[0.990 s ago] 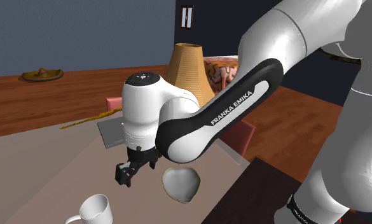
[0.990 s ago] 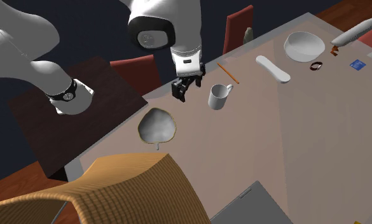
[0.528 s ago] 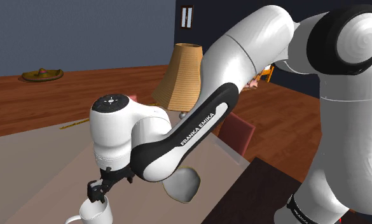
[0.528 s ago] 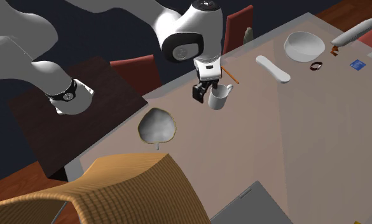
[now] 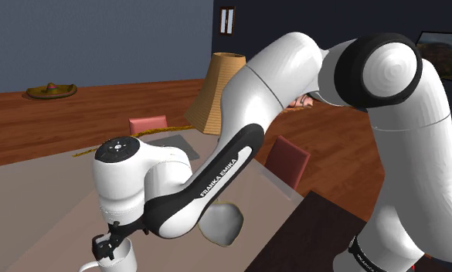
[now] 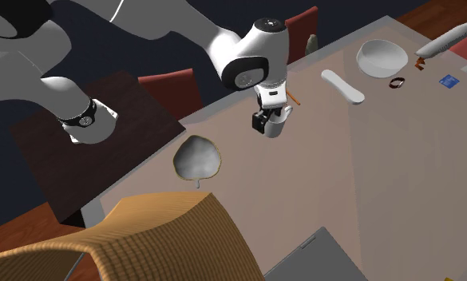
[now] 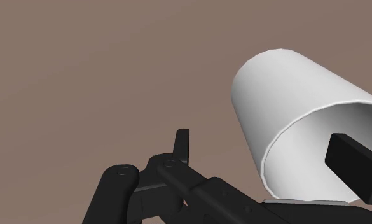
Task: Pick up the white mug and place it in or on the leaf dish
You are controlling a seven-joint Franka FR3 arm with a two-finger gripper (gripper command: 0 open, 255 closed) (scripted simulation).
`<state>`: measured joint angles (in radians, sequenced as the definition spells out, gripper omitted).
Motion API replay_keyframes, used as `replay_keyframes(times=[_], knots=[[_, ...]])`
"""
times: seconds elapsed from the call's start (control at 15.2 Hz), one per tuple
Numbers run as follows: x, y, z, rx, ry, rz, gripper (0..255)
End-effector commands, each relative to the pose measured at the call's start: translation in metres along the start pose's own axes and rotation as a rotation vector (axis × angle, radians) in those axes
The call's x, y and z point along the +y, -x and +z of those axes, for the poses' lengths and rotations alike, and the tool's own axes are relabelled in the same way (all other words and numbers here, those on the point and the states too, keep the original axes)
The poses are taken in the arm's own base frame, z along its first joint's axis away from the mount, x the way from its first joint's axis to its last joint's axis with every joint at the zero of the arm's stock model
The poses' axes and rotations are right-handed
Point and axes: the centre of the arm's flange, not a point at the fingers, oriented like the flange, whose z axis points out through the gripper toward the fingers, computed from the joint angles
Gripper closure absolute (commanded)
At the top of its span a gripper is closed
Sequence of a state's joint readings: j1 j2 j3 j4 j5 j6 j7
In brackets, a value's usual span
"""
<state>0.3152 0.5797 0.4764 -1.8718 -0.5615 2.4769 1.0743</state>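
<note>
A white mug point(image 7: 286, 108) stands on the brown table point(image 6: 367, 176). In the wrist view my gripper point(image 7: 267, 156) is open and straddles the mug's wall. One finger point(image 7: 356, 164) is inside the cup, and the other finger point(image 7: 181, 145) is outside, apart from the wall. From the shoulder view the gripper point(image 5: 108, 246) sits right on the mug point(image 5: 116, 260) at the bottom edge. The second exterior view shows the gripper point(image 6: 265, 120) over the mug point(image 6: 276, 126). The leaf dish point(image 6: 198, 157), pale and leaf-shaped, lies near the table's edge, also visible as the leaf dish point(image 5: 220, 222).
A tall ribbed tan lamp point(image 6: 144, 239) stands close to the leaf dish. A white bowl point(image 6: 383, 56), a white oblong piece point(image 6: 343, 86) and an orange pencil point(image 6: 287, 92) lie beyond the mug. Red chairs point(image 6: 172, 84) and my dark stand point(image 6: 88, 152) border the table.
The gripper travelled from beside the leaf dish over to the mug and came down onto its rim, one finger going inside. The mug has not moved.
</note>
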Motion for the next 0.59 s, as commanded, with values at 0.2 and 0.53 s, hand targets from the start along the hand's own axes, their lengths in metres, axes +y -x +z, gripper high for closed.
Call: replay_keyframes(times=[0.2,0.53], knots=[[-0.0001,-0.0001,0.0148,0.000,0.000,0.000,0],[-0.0001,-0.0001,0.0147,0.000,0.000,0.000,0]])
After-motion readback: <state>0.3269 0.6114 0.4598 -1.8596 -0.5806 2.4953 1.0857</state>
